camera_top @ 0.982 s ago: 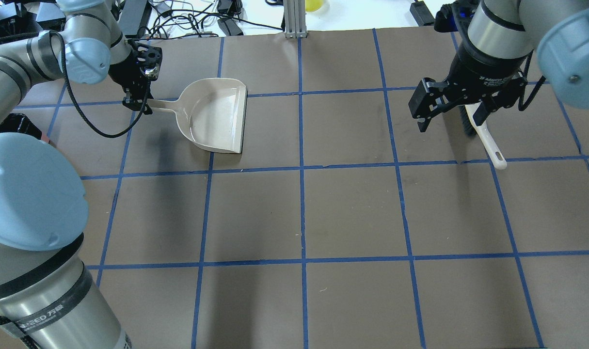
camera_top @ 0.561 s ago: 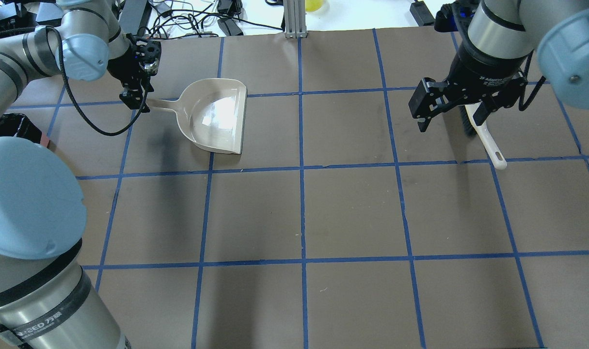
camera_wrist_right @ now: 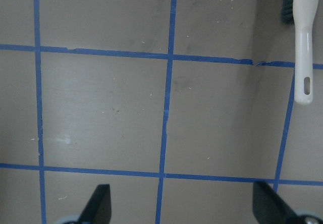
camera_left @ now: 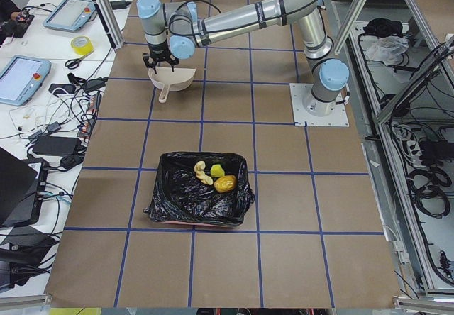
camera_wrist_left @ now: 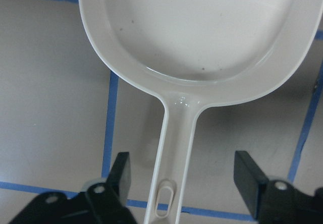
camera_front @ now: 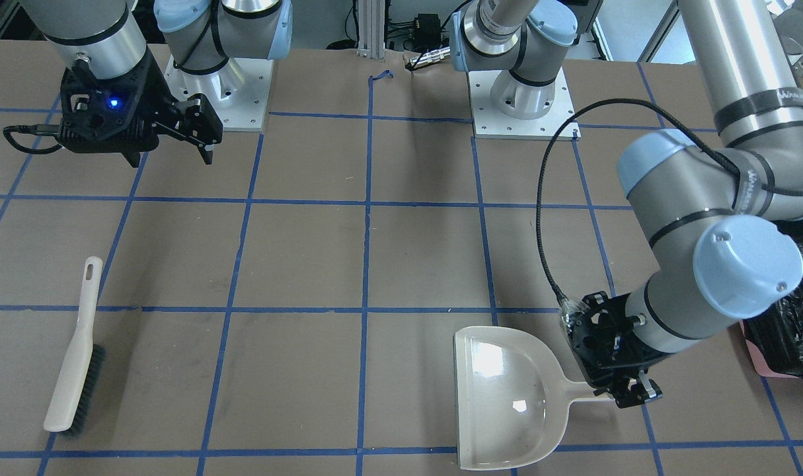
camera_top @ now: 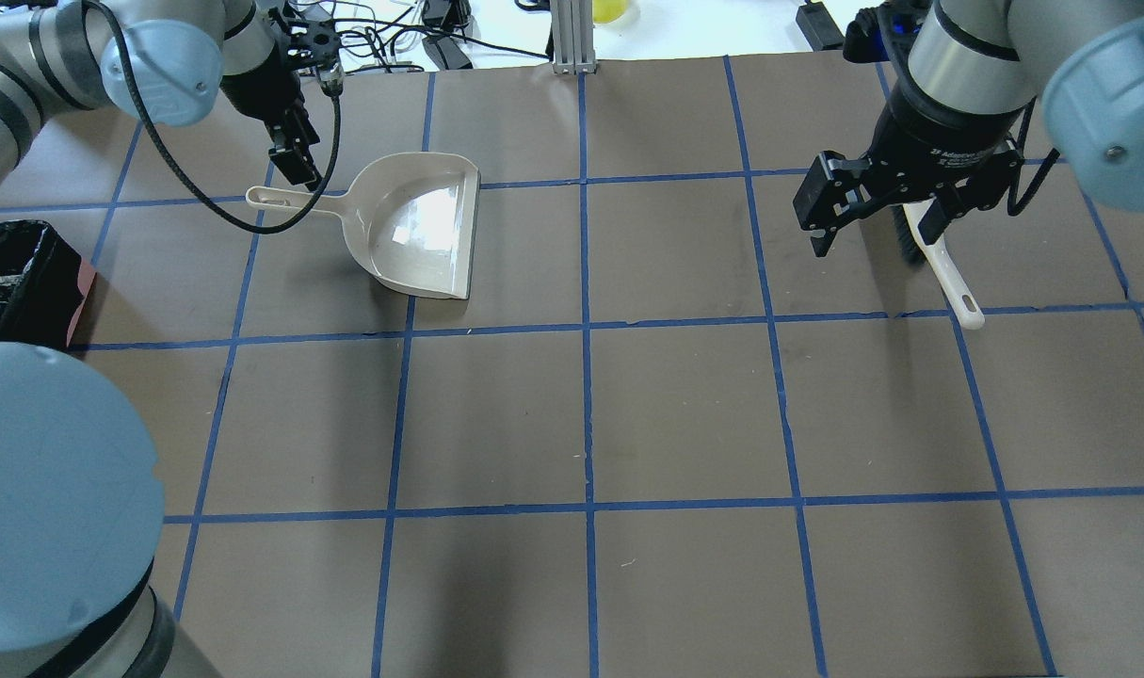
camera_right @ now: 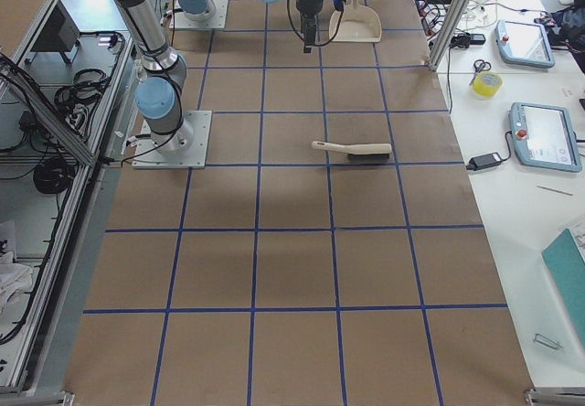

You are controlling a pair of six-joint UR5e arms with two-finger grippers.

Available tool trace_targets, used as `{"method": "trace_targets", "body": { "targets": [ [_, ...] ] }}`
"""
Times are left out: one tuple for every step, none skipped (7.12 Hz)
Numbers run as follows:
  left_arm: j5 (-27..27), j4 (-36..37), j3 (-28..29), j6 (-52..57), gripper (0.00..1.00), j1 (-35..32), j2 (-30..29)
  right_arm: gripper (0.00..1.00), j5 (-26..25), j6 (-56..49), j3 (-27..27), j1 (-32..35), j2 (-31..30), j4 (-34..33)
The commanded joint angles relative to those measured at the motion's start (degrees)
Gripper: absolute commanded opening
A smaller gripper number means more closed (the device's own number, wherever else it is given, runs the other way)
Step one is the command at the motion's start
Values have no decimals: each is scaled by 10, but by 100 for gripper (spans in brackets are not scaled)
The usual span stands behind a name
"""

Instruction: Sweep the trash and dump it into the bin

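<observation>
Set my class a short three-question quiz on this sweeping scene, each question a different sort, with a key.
1. True or false: the trash lies in the bin, and the dustpan is empty.
2. The brush is: A) standing upright, B) lying flat on the table, C) inside the dustpan.
3. Fill in: the jaws of the left gripper stand ___ well above the dustpan's handle.
Key: 1 true; 2 B; 3 open.
</observation>
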Motion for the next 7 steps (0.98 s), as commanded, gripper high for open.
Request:
{"method": "trace_targets", "body": {
  "targets": [
    [-34, -66, 0, -143, 84, -37, 64, 100, 0, 1, 0, 0, 0, -1],
    [-36, -96, -3, -208, 85, -39, 93, 100, -1, -1, 0, 0, 0, -1],
    [-34, -98, -2, -299, 85, -42, 116, 100, 0, 0, 0, 0, -1, -1],
    [-30, -107, -5, -355, 92, -46, 134, 100, 0, -1, 0, 0, -1, -1],
    [-29, -120, -5, -416, 100, -50, 152, 100, 0, 0, 0, -1, -1, 1],
    [-30, -124, -14, -498, 100, -61, 170, 100, 0, 0, 0, 0, -1, 1],
    [-29, -127, -27, -558, 100, -65, 188, 100, -1, 0, 0, 0, -1, 2]
  ]
}}
